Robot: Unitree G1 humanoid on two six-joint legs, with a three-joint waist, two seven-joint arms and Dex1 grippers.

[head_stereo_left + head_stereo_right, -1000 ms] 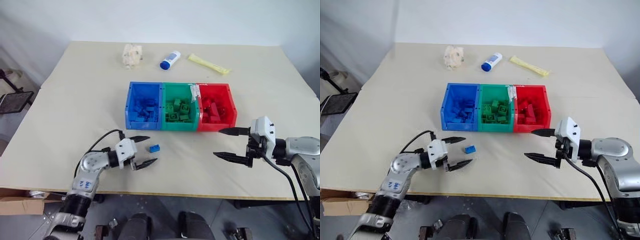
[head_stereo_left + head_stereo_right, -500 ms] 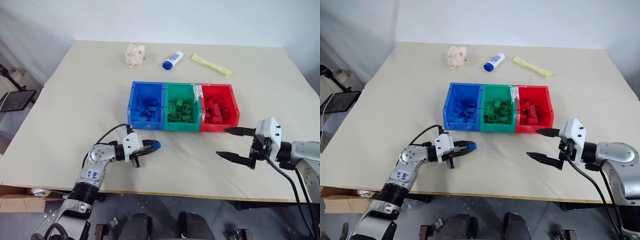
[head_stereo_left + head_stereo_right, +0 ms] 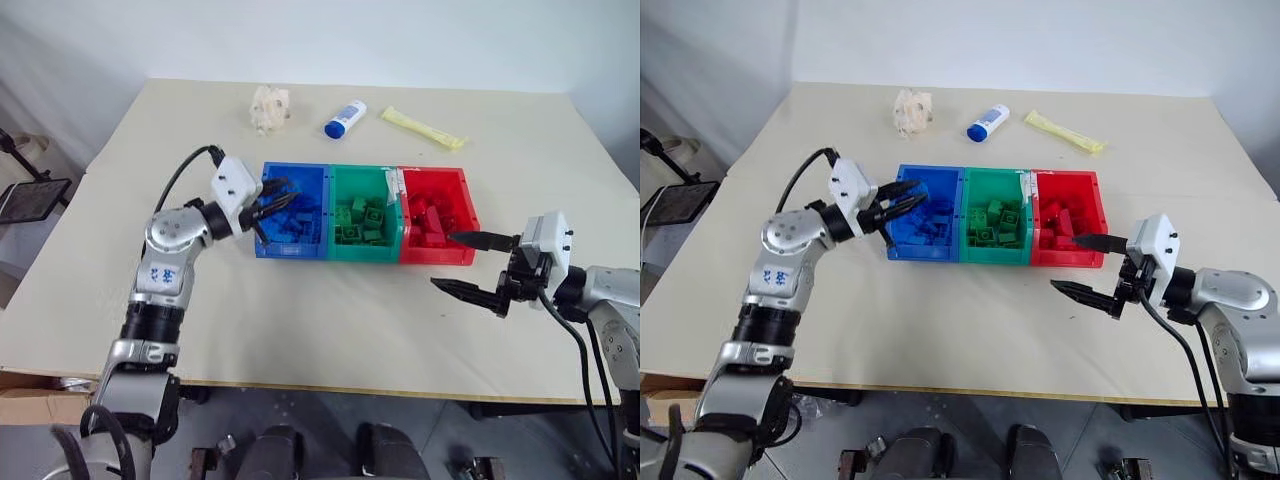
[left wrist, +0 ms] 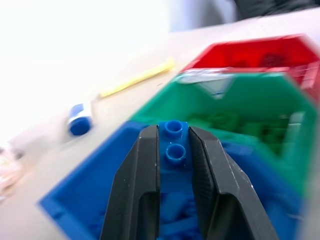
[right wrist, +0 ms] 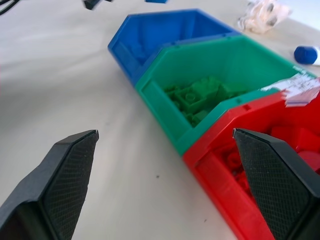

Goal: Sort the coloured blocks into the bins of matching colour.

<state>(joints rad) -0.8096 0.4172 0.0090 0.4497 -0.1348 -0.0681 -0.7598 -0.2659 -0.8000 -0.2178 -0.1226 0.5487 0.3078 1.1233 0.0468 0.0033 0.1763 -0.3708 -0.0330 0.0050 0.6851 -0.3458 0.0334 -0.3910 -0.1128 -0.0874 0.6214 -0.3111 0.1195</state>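
Note:
Three joined bins stand mid-table: a blue bin [image 3: 262,215], a green bin [image 3: 362,250] and a red bin [image 3: 435,258], each holding several bricks of its own colour. My left gripper [image 3: 275,197] hovers over the near left part of the blue bin. In the left wrist view it is shut on a blue block [image 4: 172,145], whose studs show between the fingers [image 4: 145,175]. My right gripper [image 3: 443,261] stands open and empty just in front of the red bin's right corner, with the bins seen between its wide fingers [image 5: 65,170].
At the table's far side lie a crumpled white wad [image 3: 268,107], a white tube with a blue cap [image 3: 342,119] and a yellow packet [image 3: 419,128]. A cardboard box [image 3: 30,400] sits on the floor at the left.
The left gripper closed on the blue block lying on the table, then lifted it up and away to above the blue bin. The right gripper stayed open and rose only slightly.

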